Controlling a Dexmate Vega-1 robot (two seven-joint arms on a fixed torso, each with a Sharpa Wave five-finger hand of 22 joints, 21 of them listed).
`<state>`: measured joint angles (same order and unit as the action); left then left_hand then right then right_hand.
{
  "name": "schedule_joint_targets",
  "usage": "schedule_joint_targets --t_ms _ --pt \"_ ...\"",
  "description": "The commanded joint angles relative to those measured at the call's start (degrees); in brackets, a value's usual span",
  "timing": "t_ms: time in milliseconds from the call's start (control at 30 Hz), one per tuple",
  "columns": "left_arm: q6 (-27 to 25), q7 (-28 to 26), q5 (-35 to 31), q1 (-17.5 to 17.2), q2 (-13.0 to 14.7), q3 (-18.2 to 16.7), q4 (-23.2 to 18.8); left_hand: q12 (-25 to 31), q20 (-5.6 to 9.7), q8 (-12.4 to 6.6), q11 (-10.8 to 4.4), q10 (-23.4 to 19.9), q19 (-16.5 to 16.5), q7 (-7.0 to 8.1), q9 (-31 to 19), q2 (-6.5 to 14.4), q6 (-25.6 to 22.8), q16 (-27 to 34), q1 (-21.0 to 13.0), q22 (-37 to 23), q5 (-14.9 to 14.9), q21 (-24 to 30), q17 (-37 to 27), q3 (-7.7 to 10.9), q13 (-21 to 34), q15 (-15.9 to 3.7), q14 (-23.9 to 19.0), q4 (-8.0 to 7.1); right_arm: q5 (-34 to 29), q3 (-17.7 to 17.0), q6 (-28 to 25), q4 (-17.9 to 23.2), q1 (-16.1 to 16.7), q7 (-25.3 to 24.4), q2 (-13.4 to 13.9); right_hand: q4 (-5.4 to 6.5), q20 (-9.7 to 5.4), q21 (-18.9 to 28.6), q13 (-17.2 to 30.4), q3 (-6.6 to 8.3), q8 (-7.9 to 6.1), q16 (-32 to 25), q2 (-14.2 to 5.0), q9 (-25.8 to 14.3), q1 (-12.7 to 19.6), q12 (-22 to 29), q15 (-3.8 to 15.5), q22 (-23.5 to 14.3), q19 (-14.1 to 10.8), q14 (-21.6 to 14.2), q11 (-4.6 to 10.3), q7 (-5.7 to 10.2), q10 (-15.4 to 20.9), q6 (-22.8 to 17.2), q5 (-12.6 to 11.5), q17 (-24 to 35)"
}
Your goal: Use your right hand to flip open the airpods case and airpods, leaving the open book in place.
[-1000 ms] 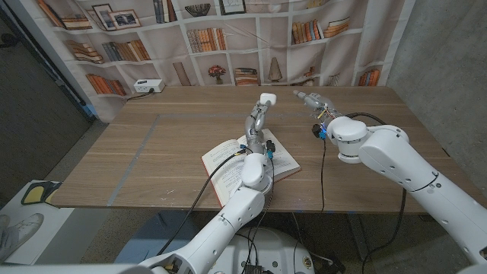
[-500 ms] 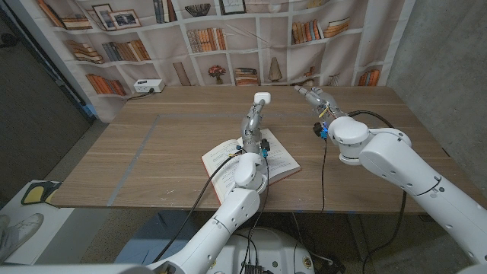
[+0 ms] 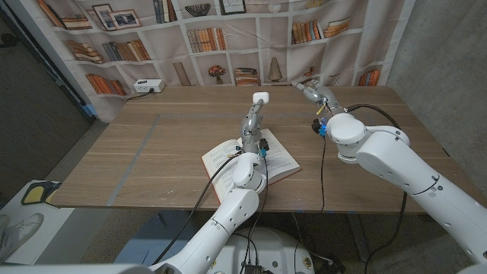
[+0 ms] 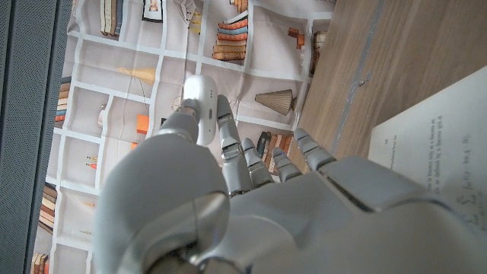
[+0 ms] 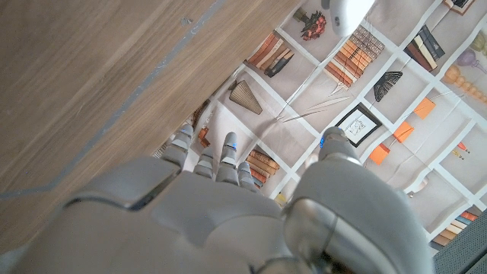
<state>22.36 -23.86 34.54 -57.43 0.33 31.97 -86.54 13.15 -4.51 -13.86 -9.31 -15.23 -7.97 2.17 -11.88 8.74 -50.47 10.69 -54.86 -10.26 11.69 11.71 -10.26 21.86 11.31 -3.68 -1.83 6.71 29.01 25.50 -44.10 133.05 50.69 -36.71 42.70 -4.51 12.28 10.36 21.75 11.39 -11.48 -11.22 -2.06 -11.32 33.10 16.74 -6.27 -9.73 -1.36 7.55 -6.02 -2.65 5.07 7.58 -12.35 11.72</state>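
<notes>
Wooden table [image 3: 152,144] with open book [image 3: 283,161], left robot hand [image 3: 253,120] gripping airpods case [image 3: 262,97], right robot hand [image 3: 310,93] empty, fingers apart.

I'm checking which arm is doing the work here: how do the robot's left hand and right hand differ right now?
The left hand is raised over the open book, gripping the white airpods case; the right hand holds nothing. The left hand is near the table's middle; the right hand reaches toward its far edge, apart from the case. Both point away from the robot.
</notes>
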Motion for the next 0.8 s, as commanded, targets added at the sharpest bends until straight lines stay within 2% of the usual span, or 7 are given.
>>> schedule_joint_targets --t_ms 33,100,233,367,467,800 --pt "0.7 -2.0 -1.5 0.0 -0.3 -0.1 0.8 -0.1 0.02 -0.12 -0.14 -0.2 0.3 4.94 -0.2 0.4 -4.8 0.1 0.4 -0.3 0.4 -0.1 -0.1 -0.29 0.2 -0.18 0.3 0.02 -6.8 4.3 -2.5 0.7 -3.7 2.0 0.6 -0.32 0.18 -0.1 -0.1 0.21 -0.29 -0.4 0.07 -0.2 0.0 -0.4 0.22 -0.2 0.6 0.5 0.25 0.41 -0.4 0.1 0.2 0.1" --pt "0.7 -1.9 -1.5 0.1 -0.3 -0.1 1.0 -0.1 -0.15 -0.12 -0.11 -0.2 0.3 4.95 -0.2 0.4 -4.9 0.1 0.4 -0.3 0.4 -0.1 -0.1 -0.29 0.2 -0.18 0.3 0.01 -8.5 5.6 -4.7 1.2 -4.8 1.7 0.5 -0.54 0.17 -0.1 -0.2 0.30 -0.29 -0.4 0.05 -0.2 0.2 -0.7 0.66 -0.2 0.8 0.8 0.48 0.66 -1.0 0.1 0.4 0.0" --pt "0.8 -1.8 -1.7 0.4 -0.4 0.0 1.5 -0.1 -0.29 -0.08 -0.21 -0.4 0.4 5.00 -0.2 0.5 -4.8 0.1 0.4 -0.3 0.4 -0.1 -0.1 -0.28 0.2 -0.26 0.2 -0.02 -9.6 5.8 -5.7 1.3 -5.7 3.1 0.3 -0.86 0.16 -0.1 -0.4 0.43 -0.30 -0.4 0.00 -0.1 0.5 -1.1 1.25 -0.2 1.2 1.0 0.77 0.93 -1.3 0.2 0.6 0.0" --pt "1.1 -0.9 -1.5 0.8 -0.6 0.1 2.4 -0.1 -0.32 -0.06 -0.25 -0.5 0.4 5.09 -0.3 0.5 -4.8 0.2 0.4 -0.3 0.4 -0.1 -0.1 -0.27 0.2 -0.24 0.2 -0.03 -9.6 5.3 -5.3 1.2 -6.0 5.4 0.3 -1.15 0.15 -0.1 -0.6 0.56 -0.32 -0.3 -0.02 -0.1 0.9 -1.4 1.35 -0.1 1.5 1.5 0.99 1.05 -1.7 0.3 0.8 0.0" --pt "1.0 -1.1 -1.7 1.0 -0.7 0.3 2.4 -0.1 -0.34 -0.01 -0.29 -0.5 0.5 5.20 -0.3 0.5 -4.7 0.1 0.4 -0.3 0.4 -0.1 -0.1 -0.26 0.2 -0.25 0.2 -0.03 -11.8 6.7 -7.1 1.6 -7.3 5.2 0.4 -1.66 0.14 -0.2 -0.8 0.83 -0.12 0.0 -0.12 -0.1 1.5 -2.1 1.42 -0.1 2.1 2.5 1.17 1.16 -2.6 1.0 1.0 -0.1" --pt "1.7 -0.3 -2.6 1.6 -0.7 0.6 3.1 -0.1 -0.34 0.01 -0.33 -0.8 0.6 5.29 -0.3 0.4 -4.8 -0.2 0.3 -0.3 0.5 -0.1 -0.1 -0.29 0.2 -0.43 1.0 0.09 -15.1 8.9 -8.7 1.7 -10.7 9.2 1.0 -2.44 0.11 -0.3 -1.2 1.21 -0.17 0.1 -0.19 -0.1 2.4 -2.9 1.57 -0.1 3.4 3.7 1.46 1.68 -3.7 1.2 1.2 -0.1"
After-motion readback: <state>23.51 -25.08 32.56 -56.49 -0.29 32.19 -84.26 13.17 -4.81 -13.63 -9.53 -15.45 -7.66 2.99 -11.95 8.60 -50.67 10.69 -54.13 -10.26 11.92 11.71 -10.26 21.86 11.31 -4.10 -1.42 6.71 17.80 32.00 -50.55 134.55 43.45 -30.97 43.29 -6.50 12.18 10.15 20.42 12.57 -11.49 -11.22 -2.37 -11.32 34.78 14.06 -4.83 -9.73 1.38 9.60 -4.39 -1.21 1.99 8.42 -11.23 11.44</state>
